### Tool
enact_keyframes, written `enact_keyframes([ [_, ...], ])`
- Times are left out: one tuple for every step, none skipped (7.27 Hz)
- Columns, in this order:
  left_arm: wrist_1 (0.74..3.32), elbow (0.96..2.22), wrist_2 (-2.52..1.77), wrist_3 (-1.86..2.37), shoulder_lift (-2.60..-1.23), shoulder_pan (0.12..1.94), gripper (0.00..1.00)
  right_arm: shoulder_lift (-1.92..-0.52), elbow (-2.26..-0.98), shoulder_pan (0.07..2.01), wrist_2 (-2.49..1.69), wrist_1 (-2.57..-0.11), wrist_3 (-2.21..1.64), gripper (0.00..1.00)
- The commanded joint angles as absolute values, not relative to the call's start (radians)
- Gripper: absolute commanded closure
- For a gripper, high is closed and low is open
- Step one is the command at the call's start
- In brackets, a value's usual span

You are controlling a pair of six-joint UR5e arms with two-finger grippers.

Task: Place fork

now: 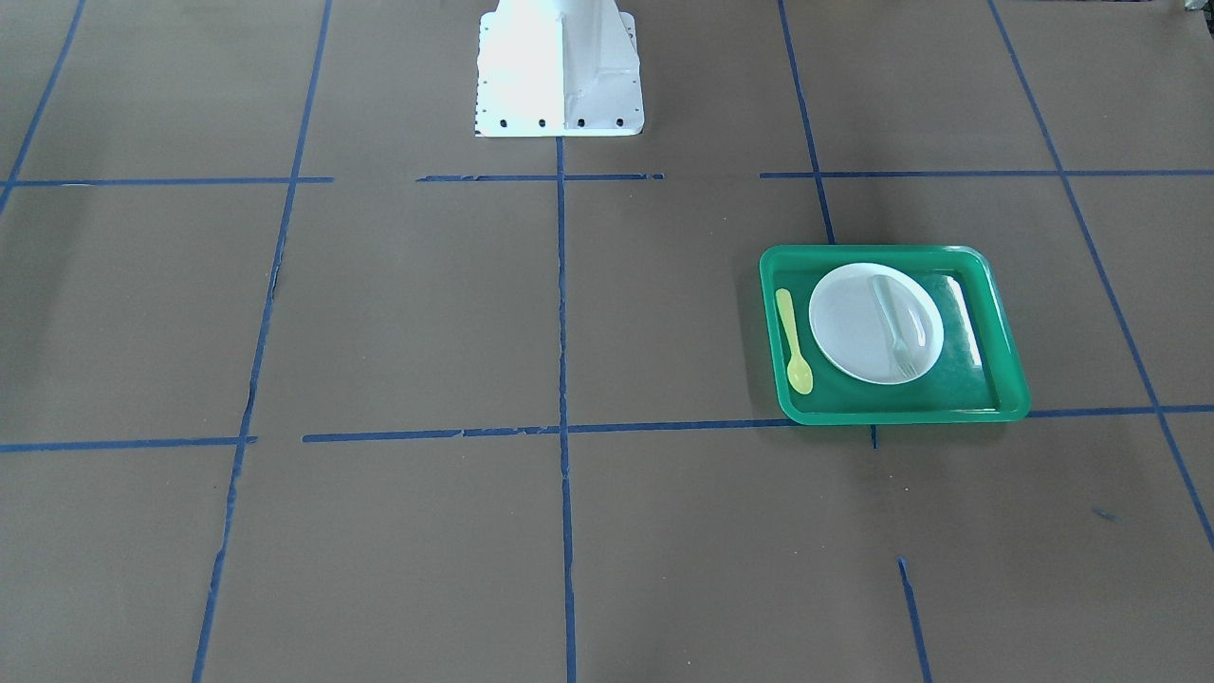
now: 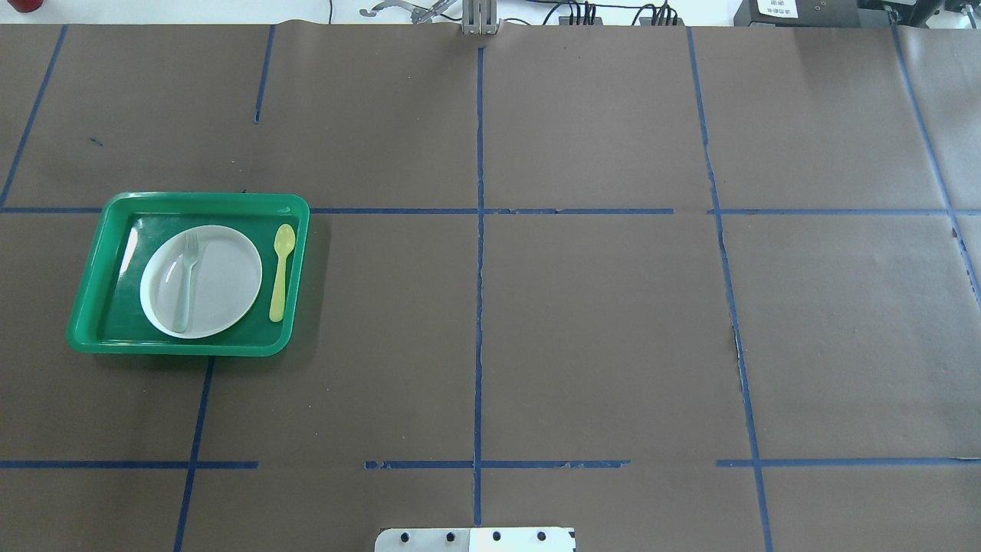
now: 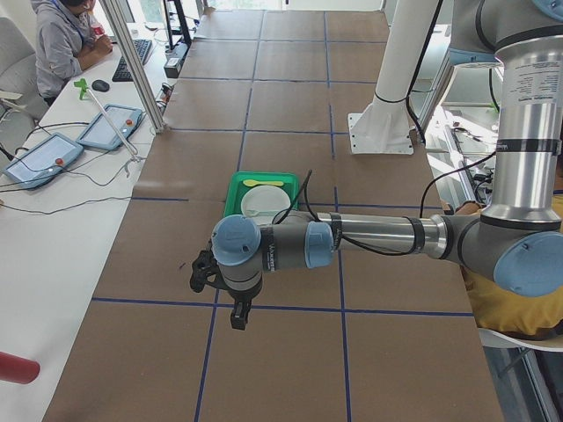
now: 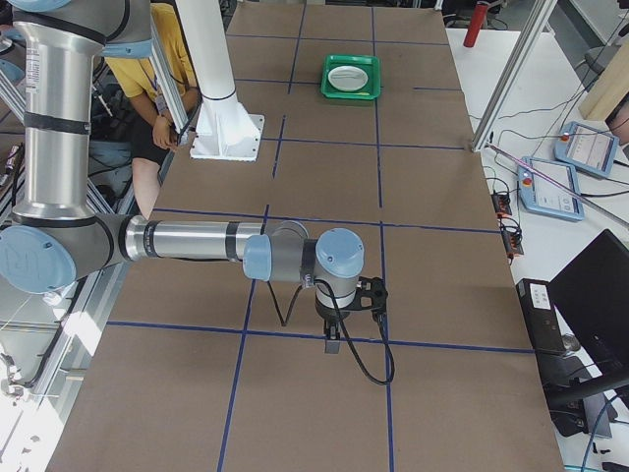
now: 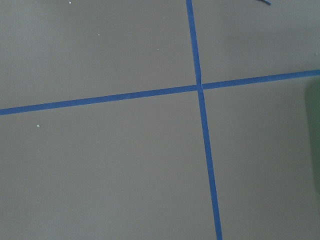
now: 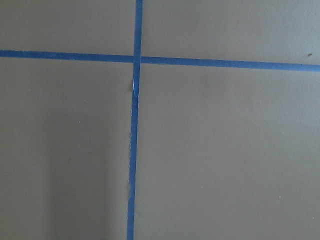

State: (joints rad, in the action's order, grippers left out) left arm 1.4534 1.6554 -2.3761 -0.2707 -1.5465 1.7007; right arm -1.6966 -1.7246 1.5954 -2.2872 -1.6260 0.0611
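Observation:
The pale translucent fork (image 1: pixel 896 327) lies on a white plate (image 1: pixel 854 332) inside a green tray (image 1: pixel 892 415), tines pointing away from the robot. In the overhead view the fork (image 2: pixel 186 280) lies on the left part of the plate (image 2: pixel 222 284), in the tray (image 2: pixel 184 346) at the table's left. My left gripper (image 3: pixel 237 322) hangs over bare table, well short of the tray. My right gripper (image 4: pixel 332 346) hangs over bare table at the far end from the tray. I cannot tell whether either gripper is open or shut. Neither shows in the overhead or front views.
A yellow spoon (image 2: pixel 280 272) lies in the tray beside the plate, on the side toward the table's middle. The white robot base (image 1: pixel 560 76) stands at the table's robot-side edge. Blue tape lines (image 2: pixel 480 307) cross the brown paper. Both wrist views show only paper and tape.

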Motion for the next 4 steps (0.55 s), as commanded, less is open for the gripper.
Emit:
enact_keyframes([
  [1.450,1.648,-2.376,-0.247,-1.555,1.691,0.00,-1.697,-1.724,1.595,-2.287,-1.626,0.061,0.00],
  [1.451,1.660,-2.378,-0.247,-1.545,1.690,0.00,-1.697,-1.724,1.595,-2.287,-1.626,0.061,0.00],
  [1.459,1.655,-2.372,-0.255,-1.549,1.687,0.00,-1.697,-1.726,1.595,-2.287,-1.626,0.061,0.00],
  [1.479,1.660,-2.378,-0.250,-1.519,1.684,0.00,-1.697,-1.724,1.595,-2.287,-1.626,0.061,0.00],
])
